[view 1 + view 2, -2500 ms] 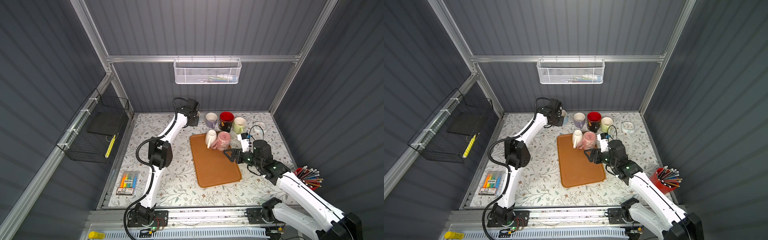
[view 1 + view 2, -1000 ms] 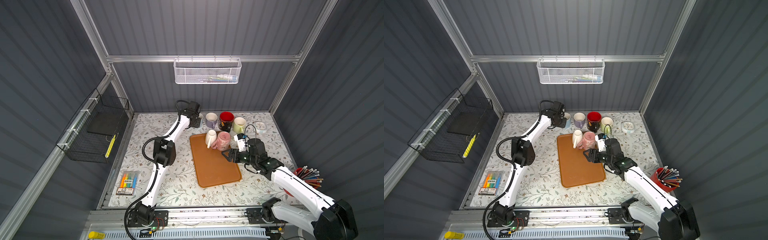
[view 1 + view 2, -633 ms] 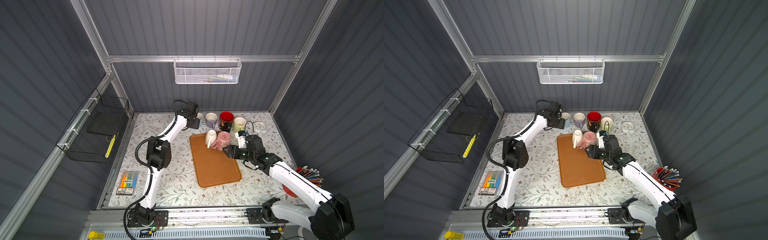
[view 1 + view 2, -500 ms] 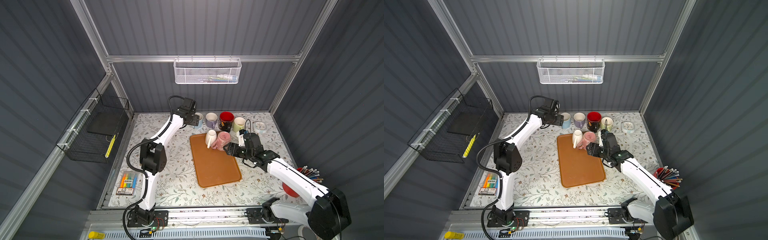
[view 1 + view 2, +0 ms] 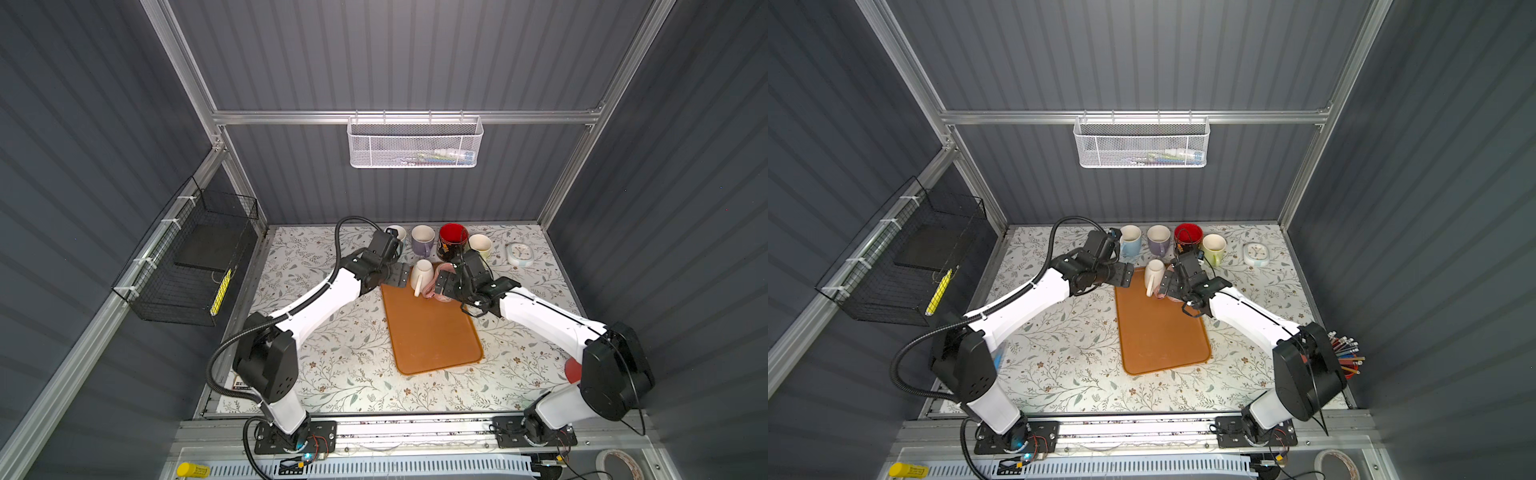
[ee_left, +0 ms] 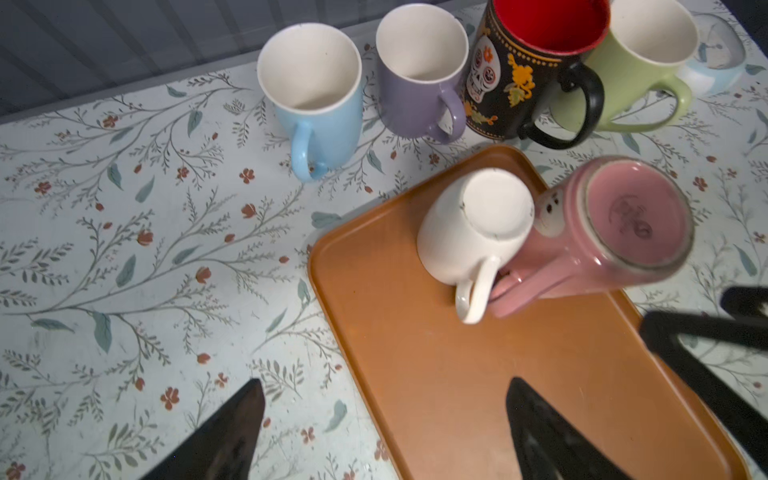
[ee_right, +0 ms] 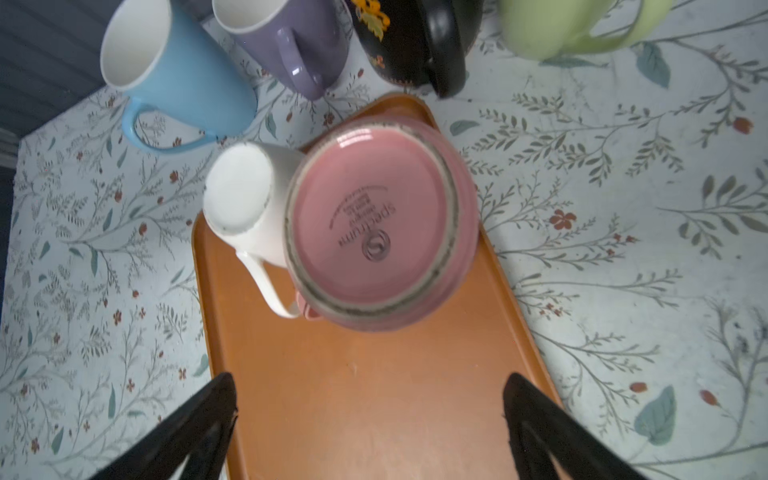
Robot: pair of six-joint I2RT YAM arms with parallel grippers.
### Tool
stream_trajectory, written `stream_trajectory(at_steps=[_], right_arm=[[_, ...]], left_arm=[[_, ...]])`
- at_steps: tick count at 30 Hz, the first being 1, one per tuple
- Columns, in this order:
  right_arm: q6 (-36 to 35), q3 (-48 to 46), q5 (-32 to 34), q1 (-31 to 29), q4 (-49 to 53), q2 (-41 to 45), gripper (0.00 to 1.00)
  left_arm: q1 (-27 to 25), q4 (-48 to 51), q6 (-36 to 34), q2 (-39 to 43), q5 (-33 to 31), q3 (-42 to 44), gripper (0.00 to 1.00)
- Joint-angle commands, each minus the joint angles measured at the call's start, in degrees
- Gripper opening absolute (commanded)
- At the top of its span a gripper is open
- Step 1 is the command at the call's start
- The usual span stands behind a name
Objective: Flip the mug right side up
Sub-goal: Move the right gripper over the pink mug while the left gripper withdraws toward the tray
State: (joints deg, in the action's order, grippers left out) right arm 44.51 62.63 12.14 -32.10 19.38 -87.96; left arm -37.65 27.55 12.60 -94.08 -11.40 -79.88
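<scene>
A floral-patterned table [image 5: 332,357] sits inside dark ribbed walls on an aluminium frame. Upright along its far edge, left to right, stand a blue mug [image 6: 320,95], purple mug [image 6: 419,70], black skull mug [image 6: 523,79] and green mug [image 6: 640,62], then a small clock [image 5: 519,254]. In a top view the left arm partly hides the blue one. A black wire basket [image 5: 187,266] on the left wall holds a dark slab and a yellow item. What lies in the white mesh basket [image 5: 415,143] on the back rail is too small to tell. The orange tray [image 5: 432,332] carries a white mug [image 6: 473,228] and a pink mug [image 7: 374,224] at its far end, both mouth-down and touching. The left gripper [image 6: 382,392], released and empty, straddles the tray's left edge. The right gripper [image 7: 370,385], spread and empty, hovers by the pink mug. A red cup [image 5: 572,370] at far right holds pencils.
</scene>
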Motion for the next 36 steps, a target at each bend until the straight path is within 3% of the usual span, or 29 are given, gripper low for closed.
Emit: stream_trajectory(at_steps=[1, 7, 13, 25, 36], right_arm=[[6.2, 3.9, 7.2, -1.2, 6.1, -3.3, 0.99], [17.5, 13.9, 15.8, -4.0, 20.0, -11.3, 0.99], [23.5, 19.4, 15.9, -4.7, 25.9, -16.8, 0.99], [25.4, 23.3, 15.6, -4.7, 26.8, -22.2, 0.99], [25.3, 21.7, 17.1, -5.1, 23.9, -19.2, 0.99]], left_arm=[[-0.2, -4.4, 2.7, 7.6, -2.3, 5.3, 0.93], [-0.4, -6.9, 4.4, 16.8, -3.0, 14.3, 0.97], [-0.3, -7.6, 5.5, 22.2, -2.5, 19.3, 0.98], [-0.3, -6.9, 6.0, 26.7, -2.7, 23.0, 0.99], [-0.3, -6.4, 5.9, 26.2, -2.7, 22.3, 0.99]])
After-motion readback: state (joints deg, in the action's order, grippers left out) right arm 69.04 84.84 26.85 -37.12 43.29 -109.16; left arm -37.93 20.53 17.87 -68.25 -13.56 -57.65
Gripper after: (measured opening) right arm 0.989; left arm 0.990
